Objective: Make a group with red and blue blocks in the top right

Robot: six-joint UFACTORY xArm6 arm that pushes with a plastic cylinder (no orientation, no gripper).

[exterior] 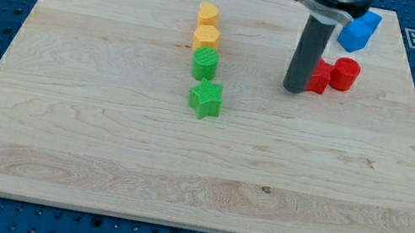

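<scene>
My tip (294, 88) rests on the board at the view's upper right. It touches the left side of a red block (318, 76), whose shape is partly hidden by the rod. A red cylinder (344, 74) sits right against that block on its right. A blue cube (359, 32) lies above them near the board's top right corner, partly hidden by the arm's body.
A yellow heart-like block (207, 14) and a yellow hexagon (206, 37) stand in a column at top centre. Below them are a green cylinder (205, 63) and a green star (205, 98). The wooden board (100, 140) lies on a blue perforated table.
</scene>
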